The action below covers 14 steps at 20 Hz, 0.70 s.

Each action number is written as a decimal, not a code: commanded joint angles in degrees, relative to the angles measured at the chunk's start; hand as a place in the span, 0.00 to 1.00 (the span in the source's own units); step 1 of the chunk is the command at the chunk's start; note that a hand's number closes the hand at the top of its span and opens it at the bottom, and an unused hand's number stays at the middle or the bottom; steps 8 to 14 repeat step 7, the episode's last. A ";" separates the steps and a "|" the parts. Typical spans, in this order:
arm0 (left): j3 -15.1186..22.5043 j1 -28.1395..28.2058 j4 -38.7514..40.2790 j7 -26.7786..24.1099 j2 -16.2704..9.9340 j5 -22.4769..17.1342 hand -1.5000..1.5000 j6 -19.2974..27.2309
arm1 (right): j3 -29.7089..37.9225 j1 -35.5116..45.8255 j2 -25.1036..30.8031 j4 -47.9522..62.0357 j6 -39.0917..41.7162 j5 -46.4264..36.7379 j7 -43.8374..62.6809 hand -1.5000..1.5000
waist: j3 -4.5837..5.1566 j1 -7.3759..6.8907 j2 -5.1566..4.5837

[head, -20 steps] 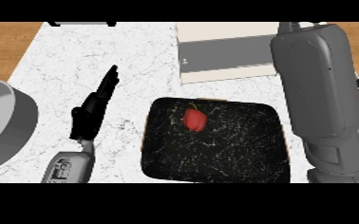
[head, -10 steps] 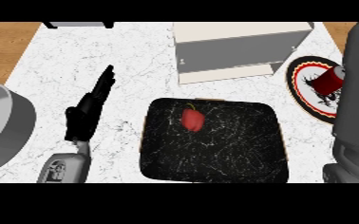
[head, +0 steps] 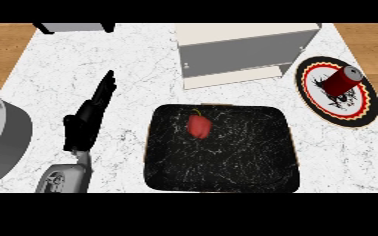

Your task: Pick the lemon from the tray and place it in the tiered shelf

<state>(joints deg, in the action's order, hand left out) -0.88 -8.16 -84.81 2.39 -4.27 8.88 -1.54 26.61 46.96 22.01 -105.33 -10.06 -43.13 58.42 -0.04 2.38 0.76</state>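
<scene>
A black speckled tray (head: 251, 170) lies at the counter's front, right of centre. On its upper left part rests a small red fruit with a green stem (head: 199, 126), shaped like a pepper; no yellow lemon shows. The tiered shelf (head: 236, 55), cream and grey, stands behind the tray at the back. My left hand (head: 88, 117) is left of the tray, fingers straight and pointing away, holding nothing. My right hand does not show.
A round plate with a red and black rim (head: 331, 97) sits at the right edge and carries a red can (head: 342, 80). A grey curved object (head: 11, 140) fills the left edge. A dark-legged grey item (head: 74, 27) stands at the back left.
My right forearm, which covered the right side a second ago, has pulled out of view, uncovering the plate and can. The left hand and the red fruit have stayed put.
</scene>
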 commanded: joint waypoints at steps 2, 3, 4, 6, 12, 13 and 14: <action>-0.85 1.44 1.39 -2.18 -0.24 -0.46 0.50 -0.09 | 8.68 -12.39 5.62 -12.73 12.39 11.26 2.30 0.00 | -0.03 0.42 -0.09; 0.25 1.49 0.11 -1.89 0.25 1.42 0.50 1.43 | 10.18 -13.32 7.28 -11.55 16.27 14.79 2.42 0.00 | -0.05 0.75 0.05; 2.02 -0.56 -0.94 1.73 2.15 1.65 0.50 1.83 | 12.60 -14.83 7.67 -14.29 17.38 18.27 2.07 0.00 | -0.07 0.62 0.03; 1.20 4.14 -2.13 -0.66 0.43 0.27 0.50 -0.26 | 20.87 -18.26 10.13 -13.29 19.08 25.31 -0.69 0.00 | -0.09 -0.09 -0.05; 1.40 2.16 -1.08 -0.40 0.95 1.07 0.50 0.68 | 21.90 -20.09 9.80 -15.41 21.17 28.05 0.69 0.00 | -0.05 -0.04 -0.13; 1.40 2.16 -1.08 -0.40 0.95 1.07 0.50 0.68 | 21.90 -20.09 9.80 -15.41 21.17 28.05 0.69 0.00 | -0.05 -0.04 -0.13; 1.40 2.16 -1.08 -0.40 0.95 1.07 0.50 0.68 | 21.90 -20.09 9.80 -15.41 21.17 28.05 0.69 0.00 | -0.05 -0.04 -0.13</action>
